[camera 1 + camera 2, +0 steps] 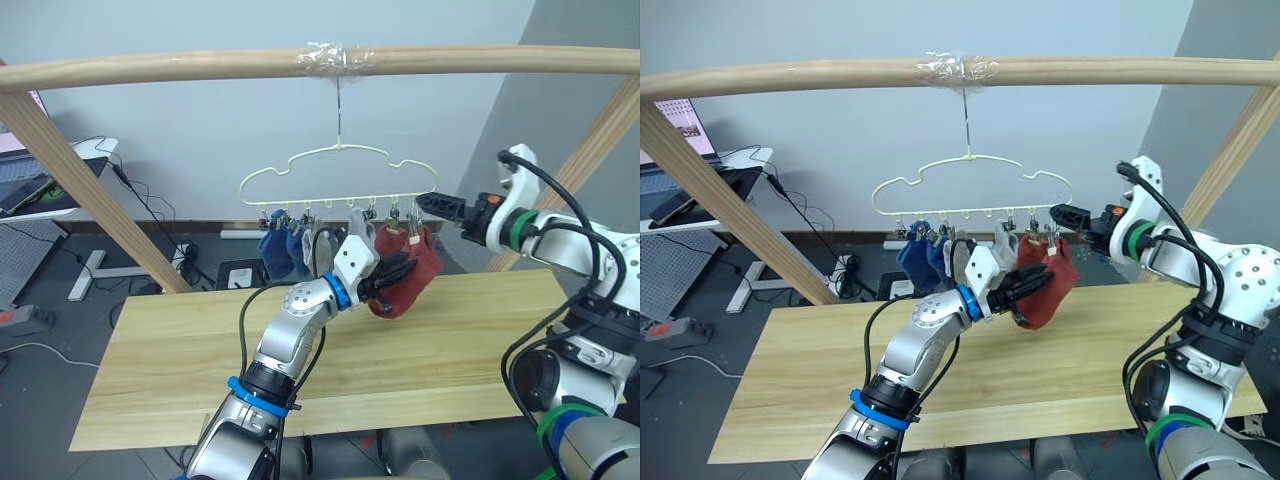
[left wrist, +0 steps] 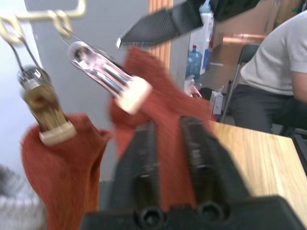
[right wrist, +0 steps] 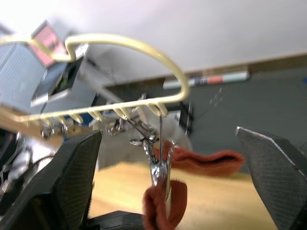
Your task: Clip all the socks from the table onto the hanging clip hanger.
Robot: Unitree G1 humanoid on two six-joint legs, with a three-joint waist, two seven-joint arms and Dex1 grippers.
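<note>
One rust-red sock [image 2: 168, 139] between left claw [image 2: 170, 143] fingers

My two black fingers [image 3: 62, 187] stand wide apart, one on each side, with nothing between them. Between them I see the pale-yellow clip hanger [image 3: 139, 48] curving overhead, its row of small hooks running along the lower bar. From the end hook a metal clip [image 3: 158, 167] hangs straight down, biting the folded edge of a rust-red sock [image 3: 160, 211]. Behind it lies more rust-red fabric [image 3: 206, 160], stretched sideways above the light wooden table [image 3: 216, 196].
</note>
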